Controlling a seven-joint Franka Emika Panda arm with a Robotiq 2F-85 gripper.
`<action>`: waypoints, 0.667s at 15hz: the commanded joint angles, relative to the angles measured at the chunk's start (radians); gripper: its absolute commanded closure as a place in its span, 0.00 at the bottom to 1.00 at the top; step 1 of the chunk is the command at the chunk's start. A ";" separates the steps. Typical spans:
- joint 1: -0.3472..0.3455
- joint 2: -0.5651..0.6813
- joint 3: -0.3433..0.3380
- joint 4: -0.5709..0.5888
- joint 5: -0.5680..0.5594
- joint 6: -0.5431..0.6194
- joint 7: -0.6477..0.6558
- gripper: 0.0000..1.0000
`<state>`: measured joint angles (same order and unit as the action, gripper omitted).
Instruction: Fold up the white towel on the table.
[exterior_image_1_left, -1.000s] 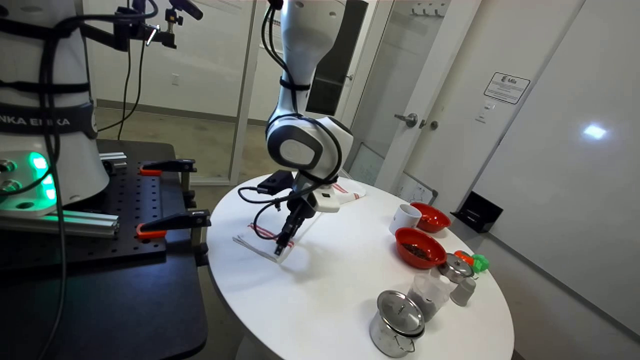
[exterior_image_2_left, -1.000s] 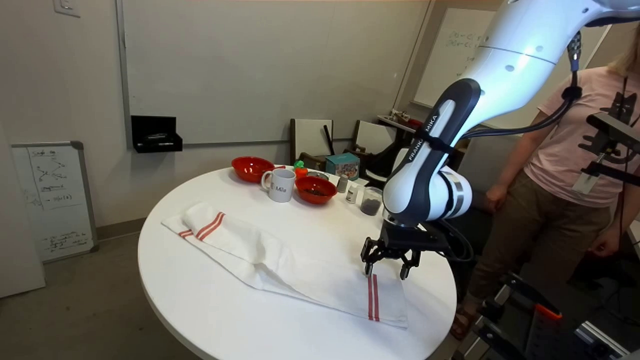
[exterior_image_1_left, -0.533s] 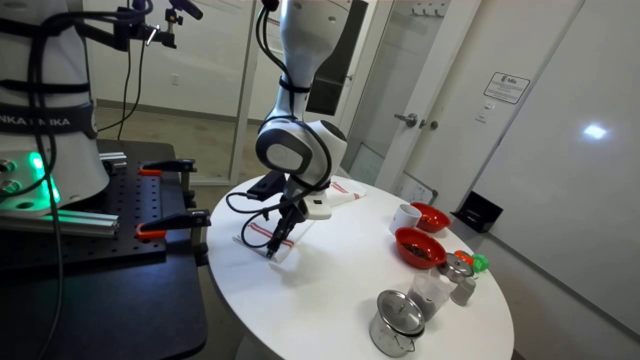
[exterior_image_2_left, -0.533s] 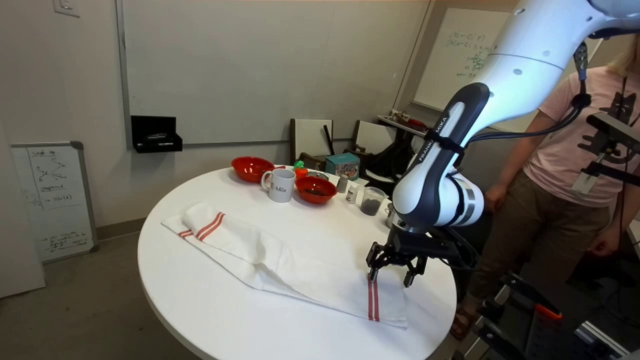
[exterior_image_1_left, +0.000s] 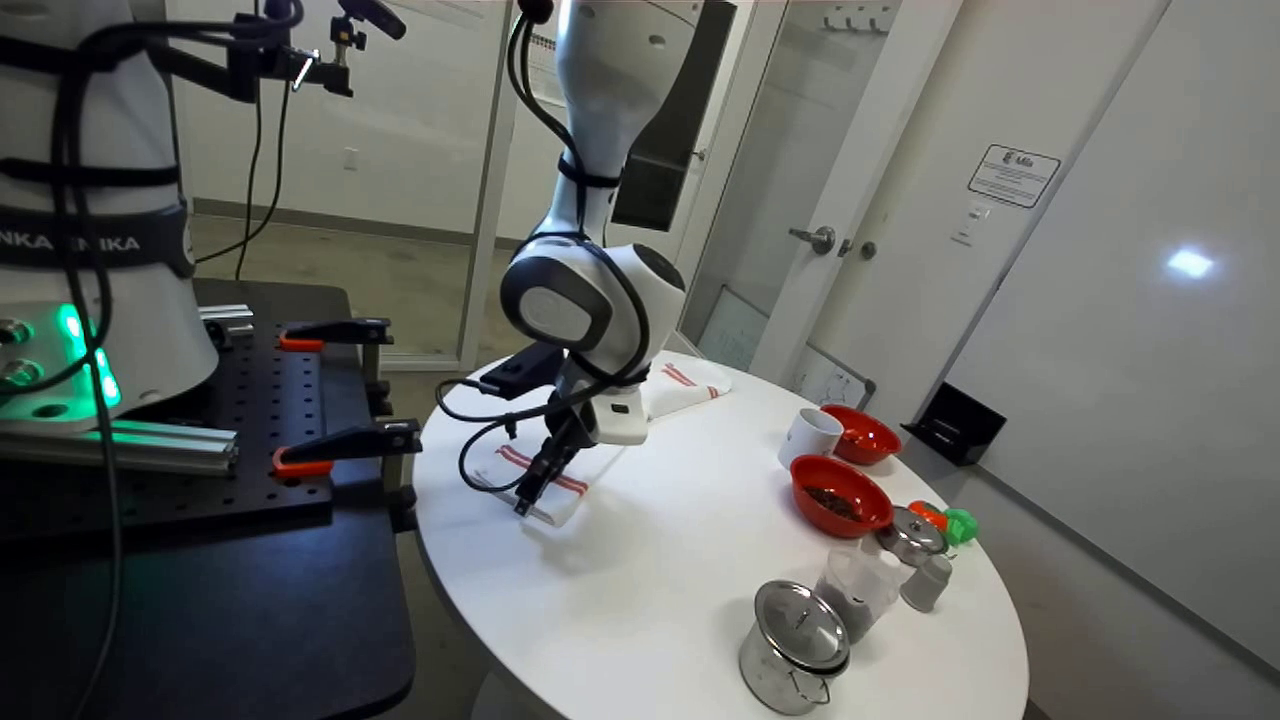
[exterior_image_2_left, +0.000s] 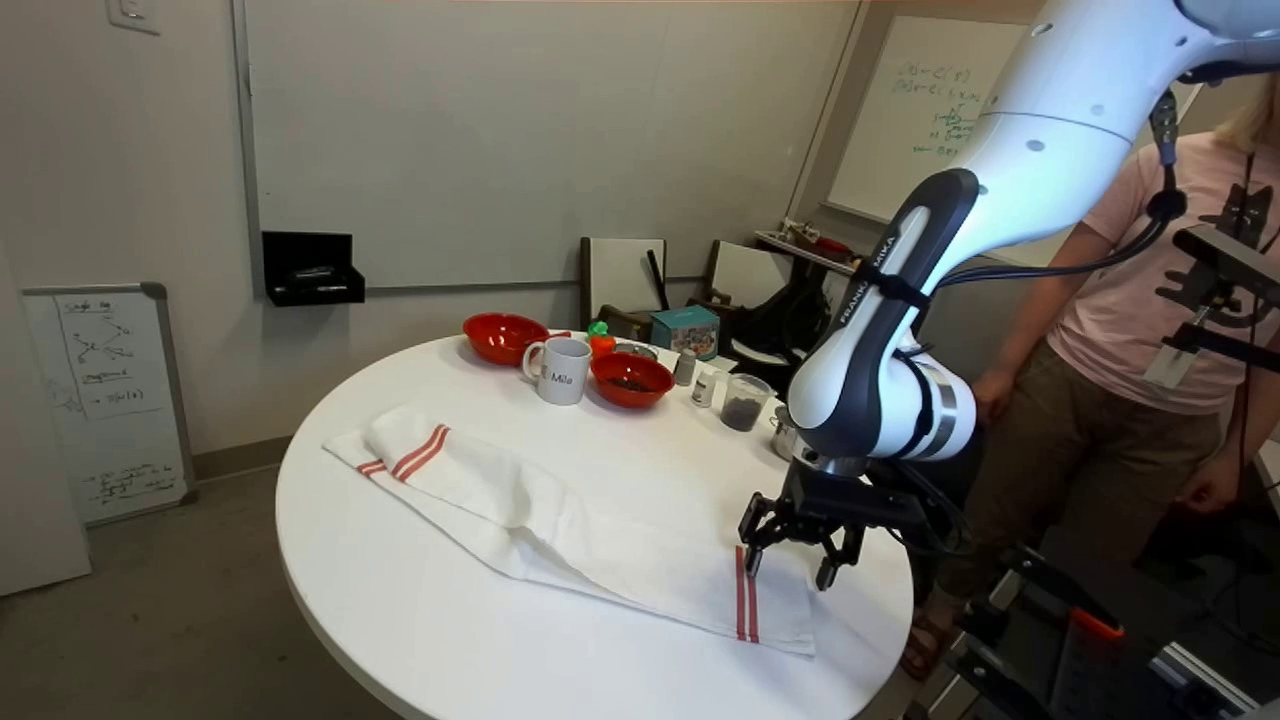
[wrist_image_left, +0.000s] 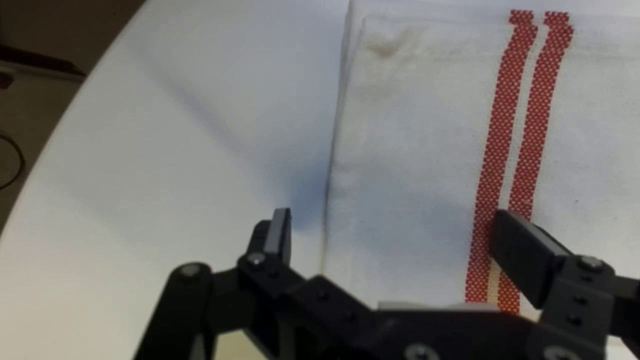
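The white towel (exterior_image_2_left: 640, 560) lies as a long, layered strip across the round white table (exterior_image_2_left: 450, 640), wrinkled in the middle, with paired red stripes at both ends. Over the end close to the robot base hangs my gripper (exterior_image_2_left: 789, 576), pointing down with its jaws wide apart and nothing gripped. In the wrist view the gripper (wrist_image_left: 392, 220) spans the towel's short edge: one finger (wrist_image_left: 277, 232) is over bare table, and the opposite finger (wrist_image_left: 525, 250) is over the red stripes. Whether the fingertips touch the cloth, I cannot tell.
Beyond the towel are two red bowls (exterior_image_2_left: 505, 338), a white mug (exterior_image_2_left: 560, 372) and a clear cup (exterior_image_2_left: 743, 405). A lidded steel pot (exterior_image_1_left: 795, 650) stands near the table's rim. The black bench (exterior_image_1_left: 300, 610) borders the table, and a person (exterior_image_2_left: 1170, 270) stands behind the arm.
My gripper has shifted along the towel toward its end by the robot base and come slightly lower in view. Its jaws have stayed apart. The towel lies as before.
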<state>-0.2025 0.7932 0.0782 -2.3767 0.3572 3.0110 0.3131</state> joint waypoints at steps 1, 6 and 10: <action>-0.047 0.027 0.050 0.009 0.056 0.040 -0.001 0.00; -0.082 0.056 0.083 0.018 0.073 0.099 -0.006 0.00; -0.096 0.072 0.096 0.018 0.065 0.138 0.000 0.00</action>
<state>-0.2760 0.8377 0.1488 -2.3688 0.4048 3.0997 0.3135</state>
